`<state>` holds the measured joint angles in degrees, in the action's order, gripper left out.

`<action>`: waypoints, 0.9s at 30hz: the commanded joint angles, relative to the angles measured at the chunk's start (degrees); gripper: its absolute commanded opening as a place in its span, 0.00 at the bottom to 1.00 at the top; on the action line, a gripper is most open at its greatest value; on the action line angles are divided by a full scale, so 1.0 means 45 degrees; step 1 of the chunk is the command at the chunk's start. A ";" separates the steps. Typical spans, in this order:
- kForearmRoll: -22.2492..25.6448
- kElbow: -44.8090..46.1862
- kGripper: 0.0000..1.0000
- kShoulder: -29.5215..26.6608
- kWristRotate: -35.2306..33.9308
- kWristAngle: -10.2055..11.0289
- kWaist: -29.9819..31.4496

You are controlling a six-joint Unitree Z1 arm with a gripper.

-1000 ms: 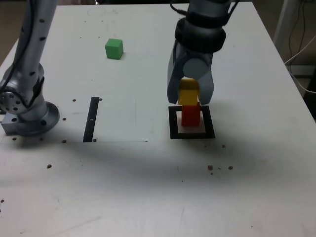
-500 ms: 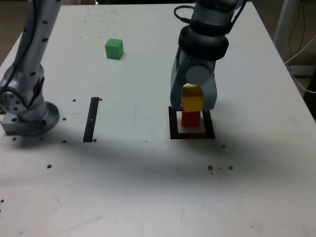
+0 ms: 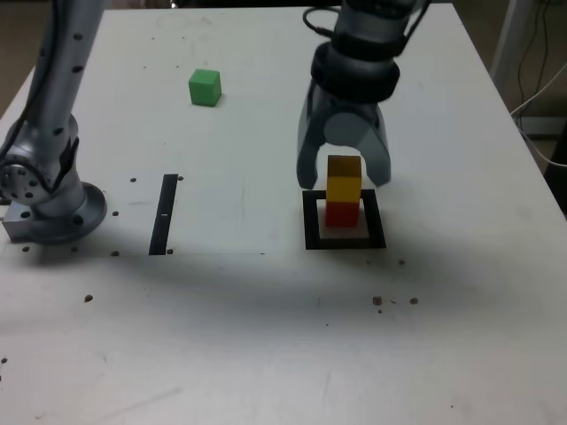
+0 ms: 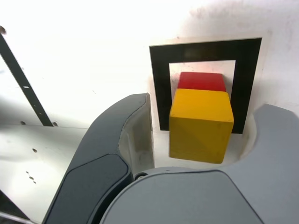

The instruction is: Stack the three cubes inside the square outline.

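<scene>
Beneath everything, the pale surface (image 3: 266, 328) lies flat; the spread pincer (image 3: 344, 175) could topple the yellow cube (image 3: 344, 180) by brushing it while withdrawing.

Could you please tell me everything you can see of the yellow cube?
The yellow cube is a plain, solid-coloured block with flat faces and crisp edges, its material not clear from the pictures. It sits upright on the red cube, slightly off square with it, above the white centre of the square outline. The pincer stands open around it, with a gap on either side, so only the red cube appears to touch it.
</scene>
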<state>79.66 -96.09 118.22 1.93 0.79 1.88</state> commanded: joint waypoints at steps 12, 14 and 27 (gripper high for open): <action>-0.0037 0.2649 0.99 -0.2361 0.0135 0.1271 -0.2050; -0.0024 0.2990 0.99 -0.2537 0.0298 0.1498 -0.2519; -0.0102 0.4056 1.00 -0.3026 0.2967 0.2248 -0.5357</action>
<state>79.43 -78.08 105.31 14.11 10.42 -21.14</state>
